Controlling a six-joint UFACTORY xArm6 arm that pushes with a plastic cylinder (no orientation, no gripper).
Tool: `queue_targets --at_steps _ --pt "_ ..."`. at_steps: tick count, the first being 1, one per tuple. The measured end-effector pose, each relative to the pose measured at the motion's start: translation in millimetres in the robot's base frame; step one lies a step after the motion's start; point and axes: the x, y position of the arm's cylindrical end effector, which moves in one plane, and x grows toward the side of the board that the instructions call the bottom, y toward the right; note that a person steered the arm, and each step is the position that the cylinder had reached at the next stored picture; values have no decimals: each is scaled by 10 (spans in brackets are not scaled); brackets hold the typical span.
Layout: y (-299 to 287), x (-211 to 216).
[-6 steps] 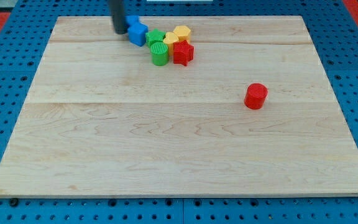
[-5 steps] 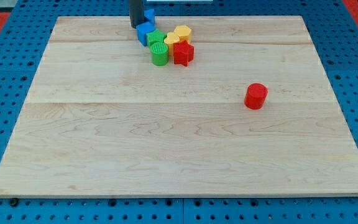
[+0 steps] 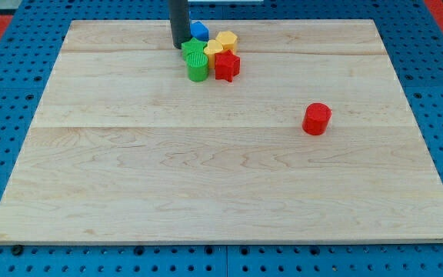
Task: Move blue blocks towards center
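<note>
My tip rests near the view's top, at the left edge of a tight cluster of blocks. One blue block shows just right of the rod, touching the cluster's top. Only one blue block is visible; a second may be hidden behind the rod. The cluster holds a green block right beside my tip, a green cylinder, two yellow blocks and a red star block.
A red cylinder stands alone on the view's right of the wooden board. Blue pegboard surrounds the board on all sides.
My tip has moved right along the top, pushing the blue blocks right. One blue block now sits above the green and yellow blocks; the other is no longer visible.
</note>
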Motion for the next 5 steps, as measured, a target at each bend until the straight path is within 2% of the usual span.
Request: queue_targets --at_steps 1,3,5 --pt "-428 0" --pt "-563 -463" --pt "2 -448"
